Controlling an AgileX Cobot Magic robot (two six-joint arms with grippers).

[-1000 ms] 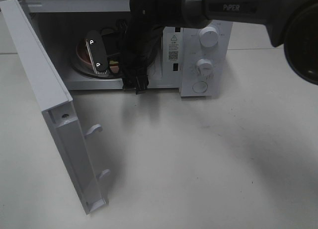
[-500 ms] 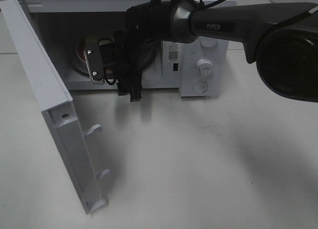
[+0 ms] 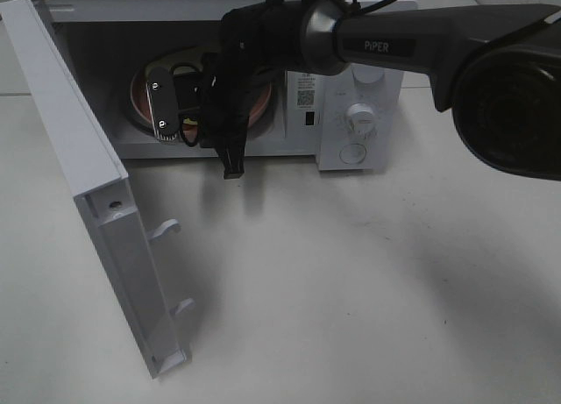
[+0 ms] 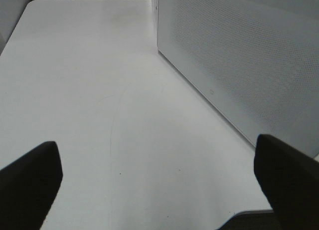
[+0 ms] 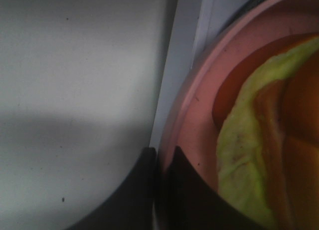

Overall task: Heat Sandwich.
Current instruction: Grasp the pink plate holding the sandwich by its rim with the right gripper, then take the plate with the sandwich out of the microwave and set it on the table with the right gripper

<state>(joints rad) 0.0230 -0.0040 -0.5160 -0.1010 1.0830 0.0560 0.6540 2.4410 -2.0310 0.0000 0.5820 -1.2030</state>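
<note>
The sandwich (image 5: 249, 155) lies on the round pink plate (image 5: 199, 105); the right wrist view shows its pale green lettuce and reddish-brown layers. My right gripper (image 5: 159, 155) is shut on the plate's rim, one finger (image 5: 142, 185) under it and one over. In the high view my right gripper (image 3: 165, 115) reaches into the open microwave (image 3: 359, 80), and the plate (image 3: 259, 106) shows around it on the turntable. The sandwich is hidden behind the gripper there. My left gripper (image 4: 157, 152) is open and empty above the table, out of the high view.
The microwave door (image 3: 79, 159) stands open to the left, with latch hooks (image 3: 166, 229) on its edge. A perforated white panel of the microwave (image 4: 239, 65) lies beside my left gripper. The control knobs (image 3: 359, 116) are on the right. A white table (image 3: 351, 290) lies in front.
My right arm has lowered and the gripper has shifted a little left inside the microwave with the plate. More of the plate's rim now shows to the right of the gripper.
</note>
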